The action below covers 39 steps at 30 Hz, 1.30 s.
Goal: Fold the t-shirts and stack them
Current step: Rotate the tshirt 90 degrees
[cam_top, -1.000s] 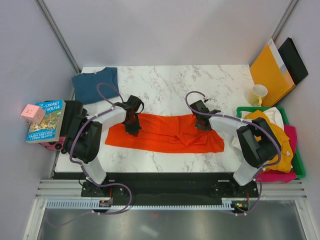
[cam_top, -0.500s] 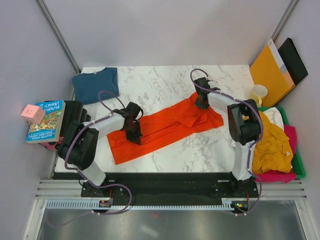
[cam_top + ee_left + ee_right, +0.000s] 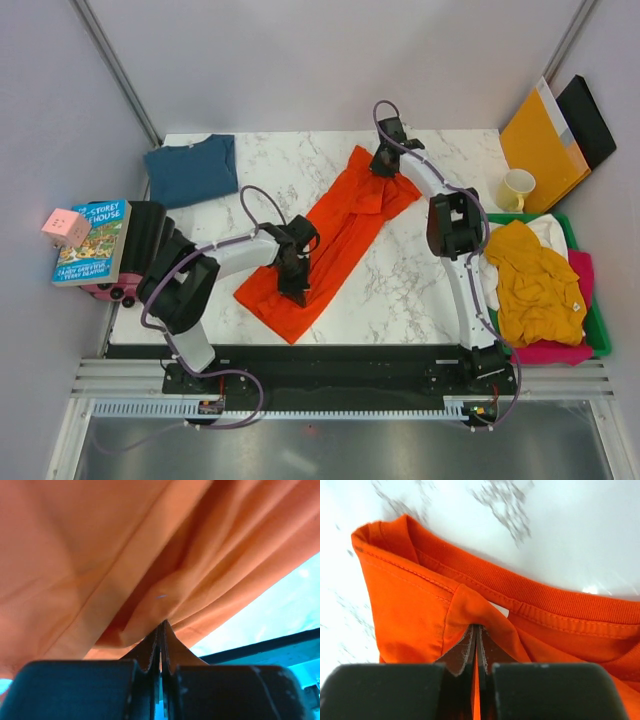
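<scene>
Stretching slantwise across the marble desk, the orange shirt runs from the near left, by your left arm, up to the far middle, where your right arm reaches out long.

Your left jaws are pressed together on the near end of the orange shirt. In the left wrist view a thin fold of cloth is pinched right at their tips, and the rest drapes in soft pleats over most of that view.

Your right jaws are also closed, pinching the far end. In the right wrist view they nip a small tuck of orange cloth just below the ribbed collar, with a bit of white label showing beside the tuck. White marble shows beyond the collar.

From above, the shirt looks creased and doubled along its length, wider at the far end and ending in a broad straight edge at the near end. You can tell from that view that it rests on the desk along its whole length.

The teal shirt lies flat at the far left corner, well apart from the orange one. At the right edge a green tray holds the yellow shirt, heaped over a pink shirt and a white shirt. A pale mug stands just beyond the tray. An orange envelope and a black folder lean in the far right corner. Off the left edge sit a book and a pink cube.
</scene>
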Available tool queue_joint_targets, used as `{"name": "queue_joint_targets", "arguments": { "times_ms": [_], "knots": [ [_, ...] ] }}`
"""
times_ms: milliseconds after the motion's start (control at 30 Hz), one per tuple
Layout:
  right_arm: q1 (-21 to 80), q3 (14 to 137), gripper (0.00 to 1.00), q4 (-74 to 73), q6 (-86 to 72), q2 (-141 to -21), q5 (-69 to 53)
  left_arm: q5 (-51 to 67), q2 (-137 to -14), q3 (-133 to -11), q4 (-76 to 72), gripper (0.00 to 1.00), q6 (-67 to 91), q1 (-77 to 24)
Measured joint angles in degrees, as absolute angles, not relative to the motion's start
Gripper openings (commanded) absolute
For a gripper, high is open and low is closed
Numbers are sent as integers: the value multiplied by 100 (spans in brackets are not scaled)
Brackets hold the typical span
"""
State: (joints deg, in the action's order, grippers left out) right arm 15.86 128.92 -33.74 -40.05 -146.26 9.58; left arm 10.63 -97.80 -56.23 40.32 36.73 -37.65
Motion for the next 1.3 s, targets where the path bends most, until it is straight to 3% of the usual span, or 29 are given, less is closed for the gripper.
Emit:
{"name": "queue_joint_targets", "arguments": {
  "times_ms": [100,200,300,333,400,467,567,600,667,700,733,867,1000,1133,1300],
  "knots": [
    [1518,13546,21,-3428,-4018,-15004,696,1114,-10189,-6110,4093,2,3726,-4049],
    [1470,13539,41,-3271,-3981,-15015,517,1083,-10403,-6462,4106,2,3730,-4340],
    [1452,12881,74,-2906,-3896,-14615,480,945,-10300,-6602,4182,14,3728,-4517],
    [1450,12698,79,-2902,-3883,-14451,482,864,-10191,-6635,4204,17,3719,-4534],
    [1450,12385,89,-2897,-3806,-14055,478,692,-9874,-6748,4263,24,3693,-4530],
    [1474,12151,91,-2825,-3715,-13539,475,454,-9441,-6989,4316,25,3638,-4504],
    [1555,11594,84,-2593,-3588,-12460,543,71,-8742,-7371,4217,21,3586,-4434],
    [1616,11325,64,-2532,-3566,-12033,607,-60,-8521,-7450,4121,14,3559,-4399],
    [1813,10532,35,-2276,-3507,-11015,779,-270,-8191,-7507,3972,2,3507,-4259],
    [1959,10103,6,-2213,-3511,-10514,882,-355,-8110,-7507,3929,2,3472,-4156],
    [2108,9623,0,-2051,-3527,-10036,1033,-438,-8108,-7507,3905,2,3439,-4023],
    [2659,7660,0,-1789,-3699,-8689,1540,-757,-8680,-7448,3892,2,3387,-3328],
    [2637,6160,0,-1984,-3997,-8473,2008,-947,-9406,-7229,3977,2,3393,-2571],
    [2578,5561,0,-2467,-4143,-8536,2370,-1035,-10014,-7194,4071,2,3393,-2062],
    [2543,5673,0,-2427,-4193,-8755,2762,-972,-10381,-7181,4069,2,3393,-2040]
  ]
}}
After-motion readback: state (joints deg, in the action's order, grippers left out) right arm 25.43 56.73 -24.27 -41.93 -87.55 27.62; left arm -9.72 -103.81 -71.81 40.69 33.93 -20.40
